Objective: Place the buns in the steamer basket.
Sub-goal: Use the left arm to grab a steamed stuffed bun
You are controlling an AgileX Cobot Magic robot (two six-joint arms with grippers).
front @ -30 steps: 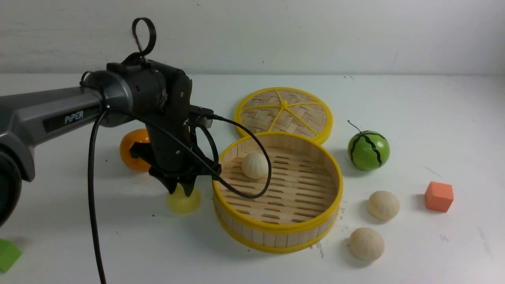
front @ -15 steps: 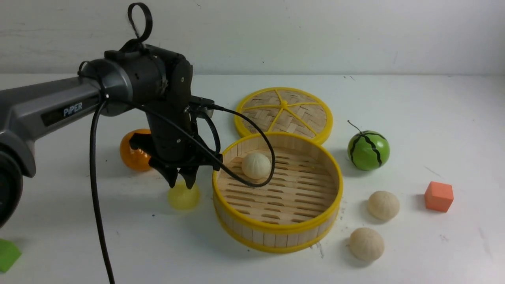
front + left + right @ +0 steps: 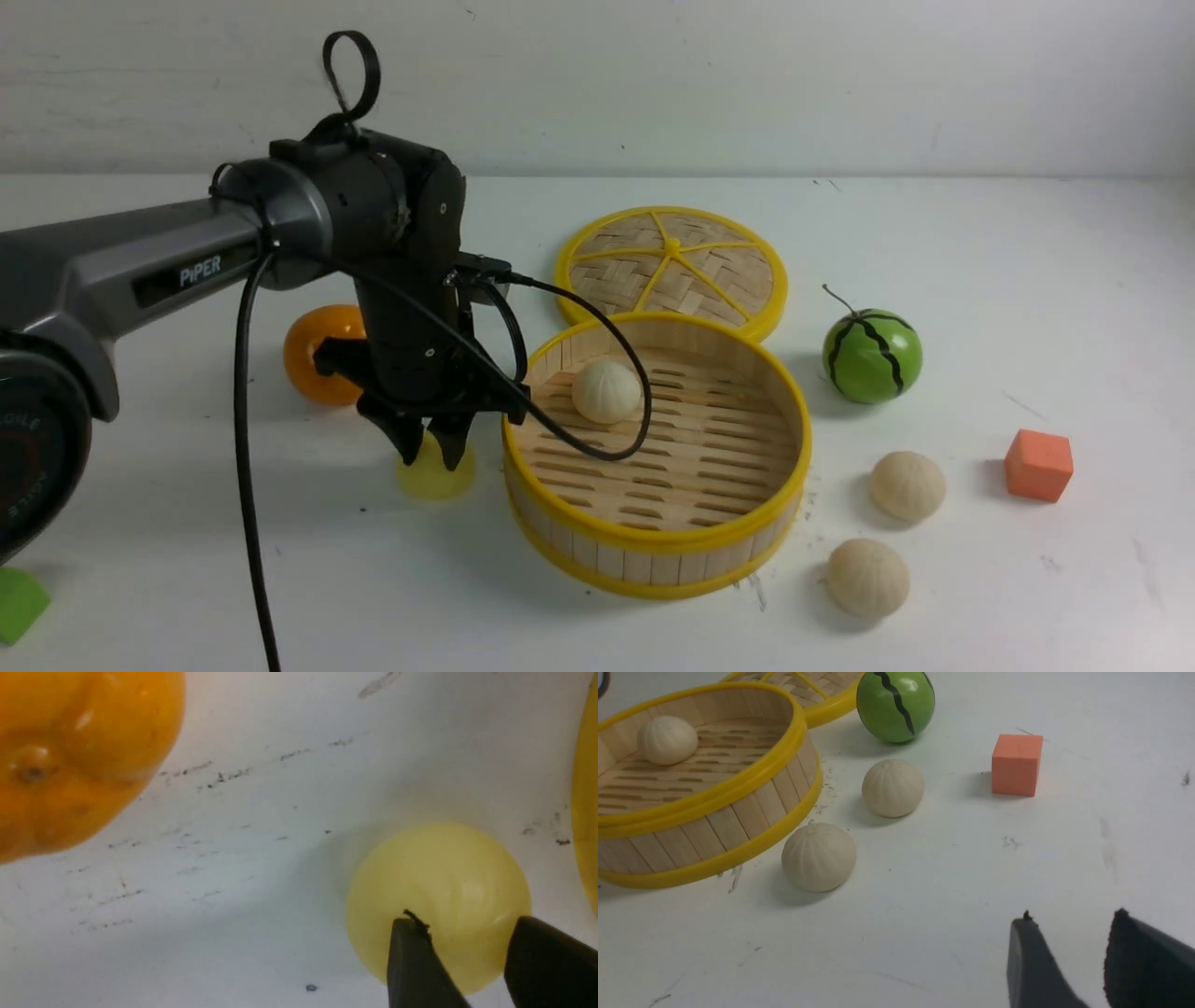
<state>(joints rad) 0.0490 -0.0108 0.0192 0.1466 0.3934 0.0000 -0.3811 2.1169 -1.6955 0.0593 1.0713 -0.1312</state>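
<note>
Moved: the left gripper [image 3: 431,455] has come back down after a small lift. The yellow bun [image 3: 434,478] lies where it lay.
Front, left gripper: it points down over the yellow bun with its fingers apart and the tips at the bun's top (touching or not, I cannot tell).
Front, yellow bun: on the table [image 3: 980,261], just beside the basket's left wall.
Front, steamer basket: mid-table, with the first cream bun [image 3: 607,392] on its slotted floor near the far-left wall.
Front, other buns: the far cream bun [image 3: 907,485] and the near cream bun [image 3: 867,577] lie on the table between the basket and the right edge.
Front, rest: lid [image 3: 672,266] just behind the basket; tangerine [image 3: 317,359] behind the gripper; watermelon ball [image 3: 872,357] and orange cube [image 3: 1038,465] toward the right edge; green block [image 3: 19,602] at the near-left corner.
Left wrist: two dark fingers [image 3: 411,966] stand apart, and the yellow bun shows between them. The tangerine is well apart.
Right wrist: the right gripper [image 3: 1071,924] has its fingers apart with nothing between them, above bare table. Both loose cream buns lie near the basket's wall.
</note>
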